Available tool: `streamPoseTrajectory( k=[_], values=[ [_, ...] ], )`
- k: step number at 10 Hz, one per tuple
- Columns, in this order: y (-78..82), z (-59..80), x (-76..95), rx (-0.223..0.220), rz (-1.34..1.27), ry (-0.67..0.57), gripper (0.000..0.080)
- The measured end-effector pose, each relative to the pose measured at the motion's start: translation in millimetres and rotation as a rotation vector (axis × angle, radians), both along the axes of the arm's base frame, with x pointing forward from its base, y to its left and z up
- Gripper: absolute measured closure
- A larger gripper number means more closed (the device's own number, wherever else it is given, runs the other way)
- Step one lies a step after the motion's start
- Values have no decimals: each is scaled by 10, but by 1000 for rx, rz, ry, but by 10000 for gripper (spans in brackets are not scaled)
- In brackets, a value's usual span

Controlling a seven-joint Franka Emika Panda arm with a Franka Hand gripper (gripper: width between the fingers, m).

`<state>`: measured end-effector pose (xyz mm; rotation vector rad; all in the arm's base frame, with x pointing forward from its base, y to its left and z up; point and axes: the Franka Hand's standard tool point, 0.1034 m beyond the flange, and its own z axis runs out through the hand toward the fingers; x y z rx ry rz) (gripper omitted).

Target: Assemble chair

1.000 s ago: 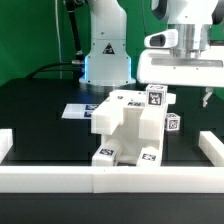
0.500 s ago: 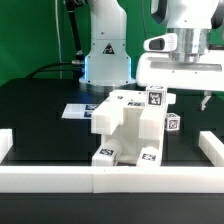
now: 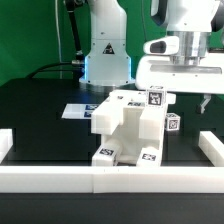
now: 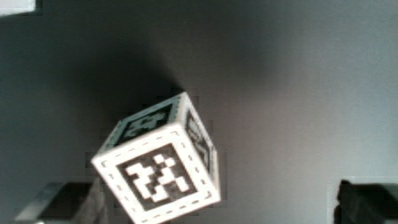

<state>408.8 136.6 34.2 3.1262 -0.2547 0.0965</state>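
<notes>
Sitting mid-table against the white border wall [image 3: 110, 180]: the chair [image 3: 128, 128], blocky, tags all over, its higher end toward the exterior view's right. Long axis hard to call. Hanging over the table to the right of that end, the gripper [image 4: 210, 205], spread wide and holding nothing. Underneath, one tagged block [image 4: 166, 165], tilted. Fingertips [image 4: 54, 203] cropped, blurred.

The chair [image 3: 130, 125] stands against the white wall [image 3: 60, 179] along the table's [image 3: 40, 110] near edge, so from that side the low parts are blocked. The table towards the exterior view's left is open, apart from the marker board [image 3: 76, 110] lying flat behind the chair. A small tagged part [image 3: 173, 124] sits just beside the chair at the exterior view's right, narrowing that side.
</notes>
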Motion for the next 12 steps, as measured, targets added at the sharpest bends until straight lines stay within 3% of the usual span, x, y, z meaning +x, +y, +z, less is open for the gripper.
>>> streamPoseTrajectory(
  k=[4,12],
  values=[
    [-90,-16,23,-9,78,15,151],
    [-101,-239,-94,-36,111,41,151]
  ],
)
